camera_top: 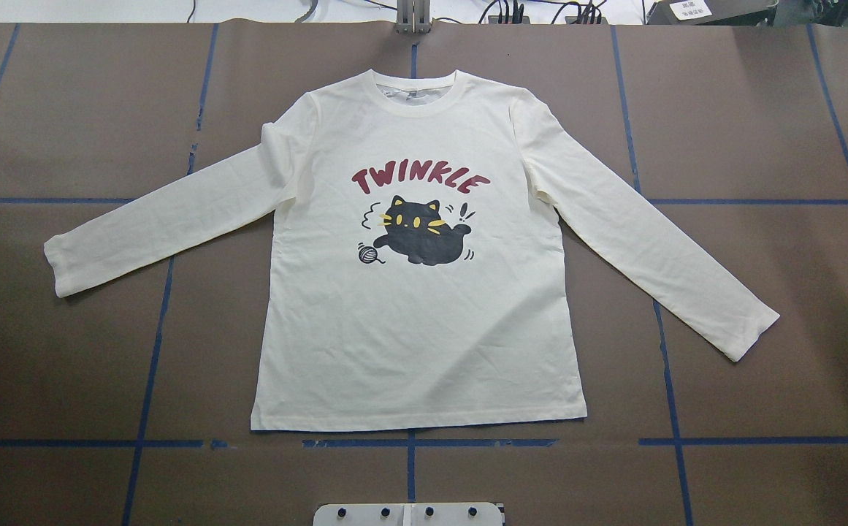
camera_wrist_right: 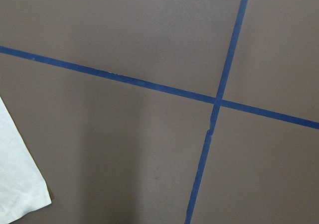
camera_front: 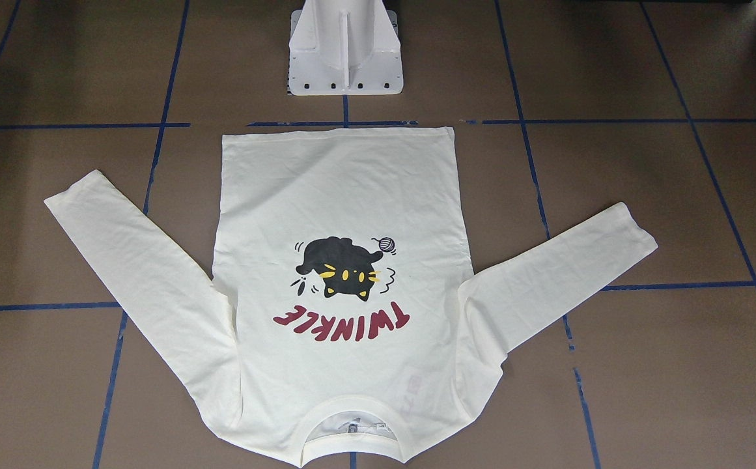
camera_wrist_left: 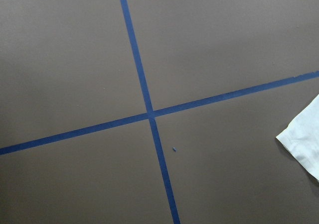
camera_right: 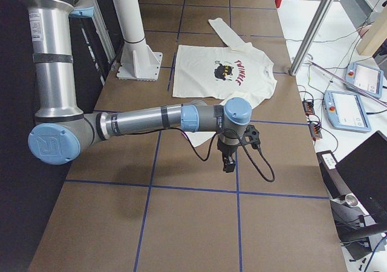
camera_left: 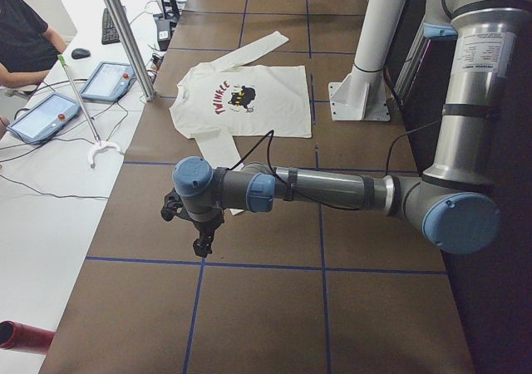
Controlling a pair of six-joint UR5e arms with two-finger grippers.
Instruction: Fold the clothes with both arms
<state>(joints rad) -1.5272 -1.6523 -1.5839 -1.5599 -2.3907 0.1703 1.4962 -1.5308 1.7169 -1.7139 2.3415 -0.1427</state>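
The clothes are one cream-white long-sleeved T-shirt (camera_top: 416,321) lying flat and print up on the brown table, sleeves spread, collar away from the robot's base (camera_front: 338,189). My left arm's gripper (camera_left: 199,239) hangs above the table beyond the shirt's sleeve end, and the left wrist view catches that cuff (camera_wrist_left: 305,142). The right arm's gripper (camera_right: 228,161) hangs likewise beyond the other sleeve, whose cuff (camera_wrist_right: 17,181) shows in the right wrist view. Both grippers show only in the side views, so I cannot tell whether they are open or shut. Neither touches the shirt.
The white pedestal base (camera_front: 345,62) stands just behind the shirt's hem. Blue tape lines (camera_top: 409,443) grid the table. Along the far table edge are a metal post (camera_left: 125,33), tablets (camera_left: 41,116) and a seated person (camera_left: 21,33).
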